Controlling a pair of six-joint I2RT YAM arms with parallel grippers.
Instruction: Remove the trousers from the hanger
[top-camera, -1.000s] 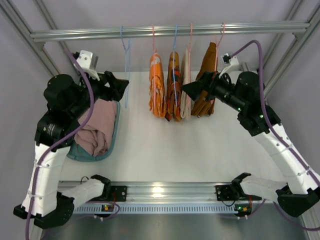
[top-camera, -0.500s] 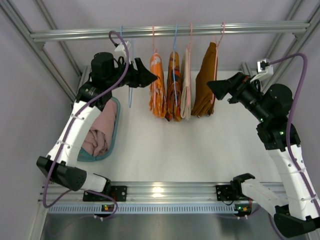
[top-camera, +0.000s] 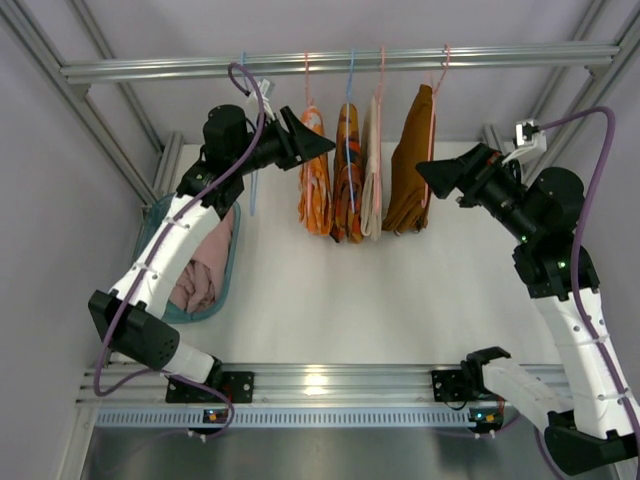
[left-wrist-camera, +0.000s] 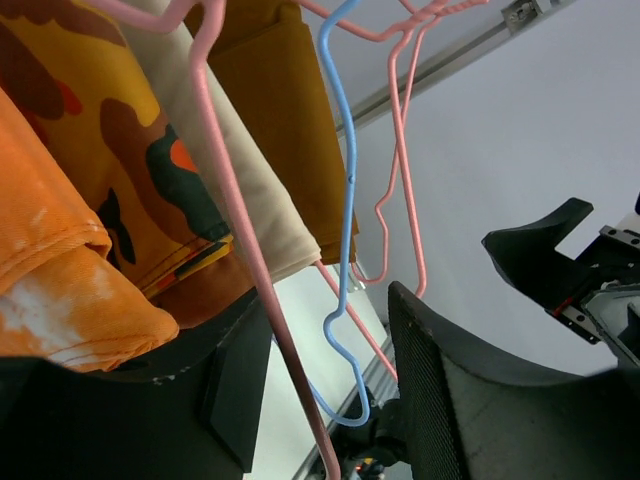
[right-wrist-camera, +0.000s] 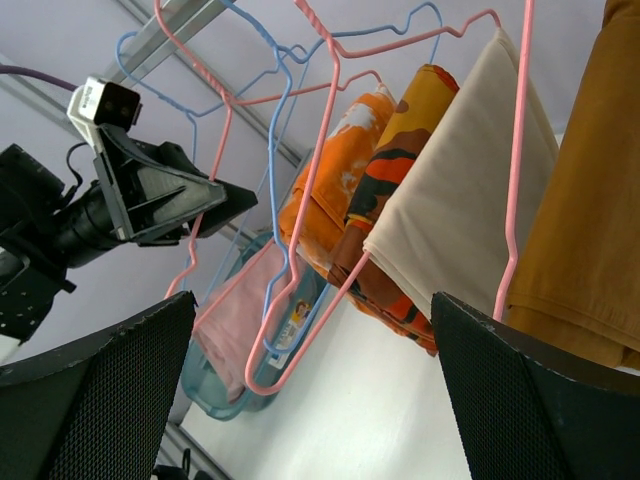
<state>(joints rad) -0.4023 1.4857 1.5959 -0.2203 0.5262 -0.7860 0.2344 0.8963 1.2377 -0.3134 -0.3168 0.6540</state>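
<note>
The left gripper (top-camera: 320, 147) is found apart, a pink hanger wire (left-wrist-camera: 246, 240) passing between its jaws, the orange trousers (left-wrist-camera: 60, 285) just beside. The right gripper (top-camera: 432, 178) is held wide apart.

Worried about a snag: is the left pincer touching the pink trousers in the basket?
Apart. Top view: left pincer by the hanging orange trousers, far from the pink trousers.

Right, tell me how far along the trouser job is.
Done: the pink trousers lie in the teal basket, and a blue hanger hangs bare. In hand: the left jaws stand open astride the pink hanger wire by the orange trousers. Left: that pair is on its hanger; the right jaws hang open, holding nothing.
</note>
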